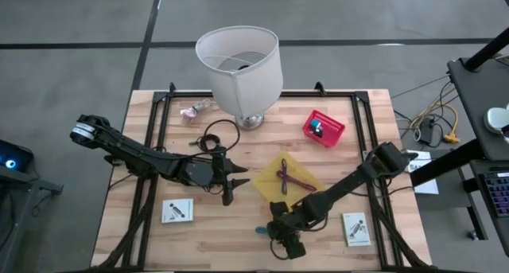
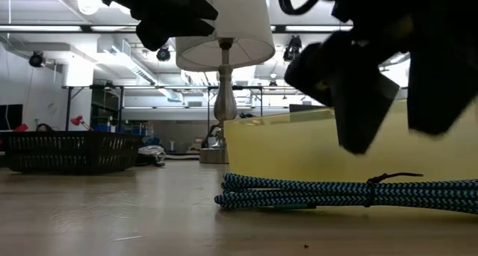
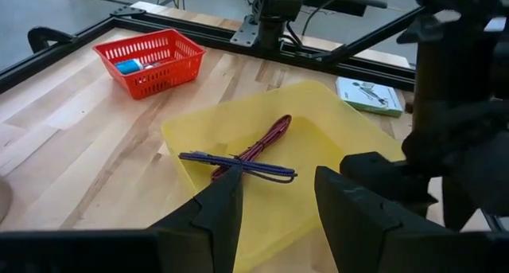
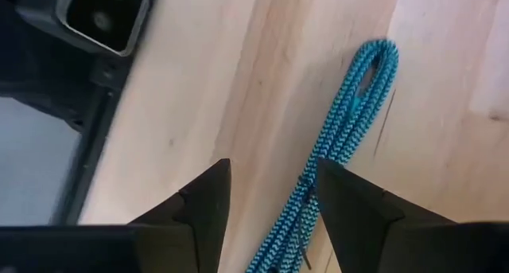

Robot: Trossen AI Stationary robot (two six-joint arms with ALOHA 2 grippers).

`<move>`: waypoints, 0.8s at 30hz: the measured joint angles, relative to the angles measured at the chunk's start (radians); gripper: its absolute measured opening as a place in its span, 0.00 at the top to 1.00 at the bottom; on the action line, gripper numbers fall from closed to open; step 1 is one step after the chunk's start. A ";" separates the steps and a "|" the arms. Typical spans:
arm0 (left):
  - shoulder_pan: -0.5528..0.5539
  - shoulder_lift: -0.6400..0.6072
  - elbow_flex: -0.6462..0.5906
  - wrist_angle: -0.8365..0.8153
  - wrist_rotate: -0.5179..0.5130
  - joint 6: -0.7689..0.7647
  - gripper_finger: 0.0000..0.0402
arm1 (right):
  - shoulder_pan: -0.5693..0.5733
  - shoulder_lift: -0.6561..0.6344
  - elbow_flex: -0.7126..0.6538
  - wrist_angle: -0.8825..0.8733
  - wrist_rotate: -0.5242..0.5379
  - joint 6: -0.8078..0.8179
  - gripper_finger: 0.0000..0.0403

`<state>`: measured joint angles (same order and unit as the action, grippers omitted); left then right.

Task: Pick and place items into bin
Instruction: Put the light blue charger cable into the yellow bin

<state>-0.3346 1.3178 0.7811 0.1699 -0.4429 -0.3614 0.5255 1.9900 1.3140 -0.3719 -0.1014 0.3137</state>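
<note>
I have the right claw hanging low over the near edge of the table, fingers spread with nothing between them. The teal cord lies flat on the wood directly under it, a folded bundle whose looped end runs away from the fingertips; its near part sits in the gap between the two fingers, but I see no contact yet. From table height the same cord rests just in front of the yellow tray, with the claw's dark bulk hanging above it, clear of it. Just beyond this claw, the tray holds a maroon cord and a purple cord crossed over each other. My left claw waits off the tray's left side, pointing at it, fingers also spread and empty, the crossed cords straight ahead of its tips. Farther off past the tray sits a red basket, and a white packet lies to the right of the right claw.
</note>
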 joint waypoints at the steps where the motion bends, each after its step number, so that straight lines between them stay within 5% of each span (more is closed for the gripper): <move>1: 0.000 0.000 0.000 0.000 0.000 0.000 0.65 | 0.000 0.007 0.000 -0.003 0.000 0.000 0.58; 10: 0.000 0.000 0.000 0.000 0.001 0.000 0.65 | 0.000 0.021 0.000 -0.051 0.080 0.026 0.62; 24: 0.001 0.000 0.000 0.000 0.001 0.000 0.65 | 0.000 0.016 0.000 -0.155 0.021 0.020 0.66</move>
<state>-0.3336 1.3178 0.7811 0.1699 -0.4423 -0.3611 0.5255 2.0061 1.3136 -0.5265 -0.0800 0.3340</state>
